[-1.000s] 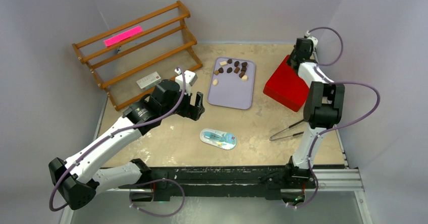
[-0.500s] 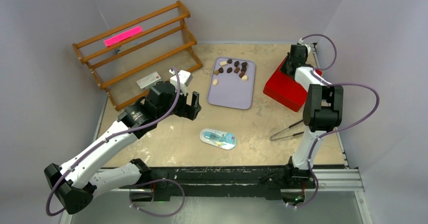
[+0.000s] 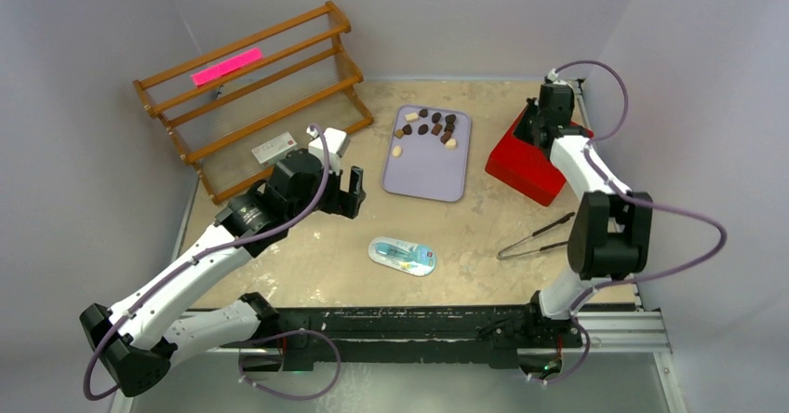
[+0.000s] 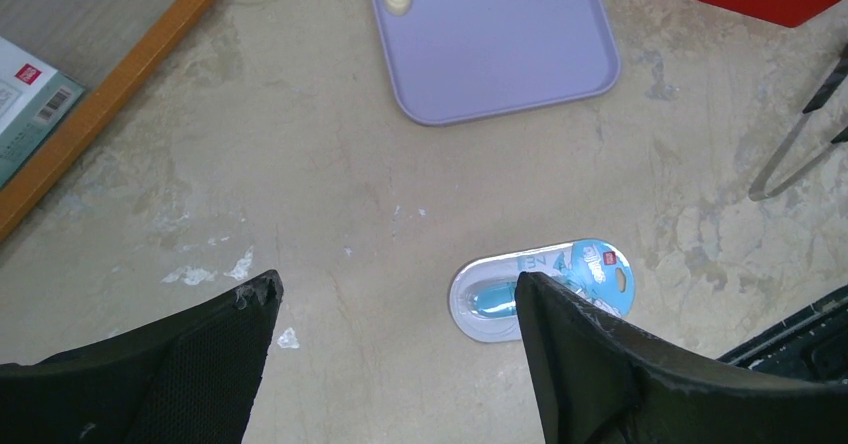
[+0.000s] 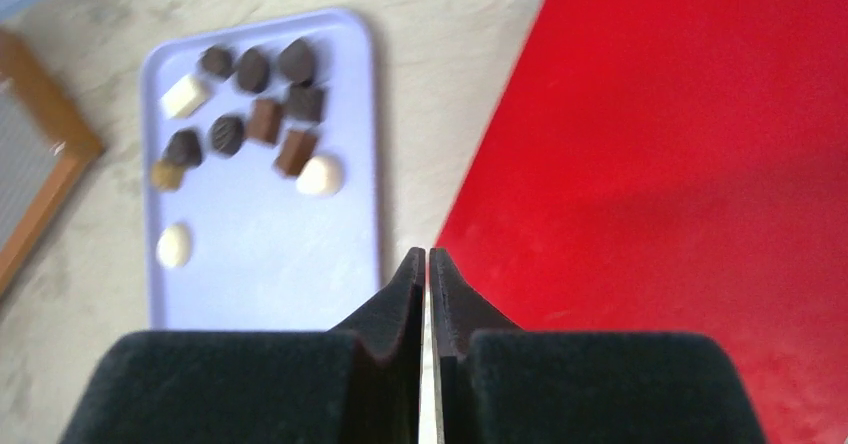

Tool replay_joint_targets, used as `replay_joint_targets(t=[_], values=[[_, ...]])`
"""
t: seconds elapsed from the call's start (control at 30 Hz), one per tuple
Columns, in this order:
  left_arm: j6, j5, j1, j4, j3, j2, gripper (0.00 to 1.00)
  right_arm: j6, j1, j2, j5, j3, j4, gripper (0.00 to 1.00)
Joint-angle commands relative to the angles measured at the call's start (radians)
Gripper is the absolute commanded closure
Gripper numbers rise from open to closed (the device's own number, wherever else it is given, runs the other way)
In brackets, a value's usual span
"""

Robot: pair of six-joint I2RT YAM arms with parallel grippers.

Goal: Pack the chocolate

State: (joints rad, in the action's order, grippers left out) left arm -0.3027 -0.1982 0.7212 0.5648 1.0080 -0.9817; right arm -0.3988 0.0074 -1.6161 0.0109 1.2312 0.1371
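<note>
Meanwhile, the chocolates (image 3: 428, 125) are lying loose on the lilac tray (image 3: 427, 171), with the right gripper (image 5: 427, 264) hovering, pinched shut and empty, over the closed red box (image 3: 527, 157). The left gripper (image 4: 395, 309) is hanging wide open, holding nothing. Opening the box looks likely next.

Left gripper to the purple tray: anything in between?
Nothing: top view shows bare tabletop between left gripper and tray. The blue packet lies nearer, off that line.
</note>
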Motion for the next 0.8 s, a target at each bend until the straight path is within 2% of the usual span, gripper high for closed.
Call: replay_joint_targets(t=[0.0,0.2,0.23,0.27,0.3,0.43,0.5,0.77], values=[[0.002,-0.075,0.001,-0.011,-0.009,0.037,0.15,0.02,0.08,0.145,-0.065,-0.069,0.066,0.88],[-0.028,-0.129,0.004,-0.017,-0.022,0.089,0.14,0.055,0.182,0.371,-0.077,-0.15,0.145,0.5],[-0.034,-0.136,0.003,-0.017,-0.023,0.099,0.14,0.063,0.191,0.41,-0.083,-0.16,0.16,0.29],[-0.039,-0.142,0.003,-0.018,-0.022,0.109,0.14,0.072,0.194,0.446,-0.095,-0.174,0.171,0.05],[-0.045,-0.145,0.003,-0.02,-0.022,0.12,0.13,0.081,0.196,0.489,-0.105,-0.188,0.183,0.02],[-0.047,-0.138,0.003,-0.048,-0.02,0.165,0.13,0.1,0.197,0.639,-0.125,-0.213,0.234,0.01],[-0.046,-0.135,0.004,-0.044,-0.004,0.194,0.13,0.117,0.197,0.702,-0.183,-0.223,0.247,0.01],[-0.078,-0.056,0.003,-0.053,0.003,0.352,0.12,0.061,0.197,0.845,-0.327,-0.284,0.242,0.01]])
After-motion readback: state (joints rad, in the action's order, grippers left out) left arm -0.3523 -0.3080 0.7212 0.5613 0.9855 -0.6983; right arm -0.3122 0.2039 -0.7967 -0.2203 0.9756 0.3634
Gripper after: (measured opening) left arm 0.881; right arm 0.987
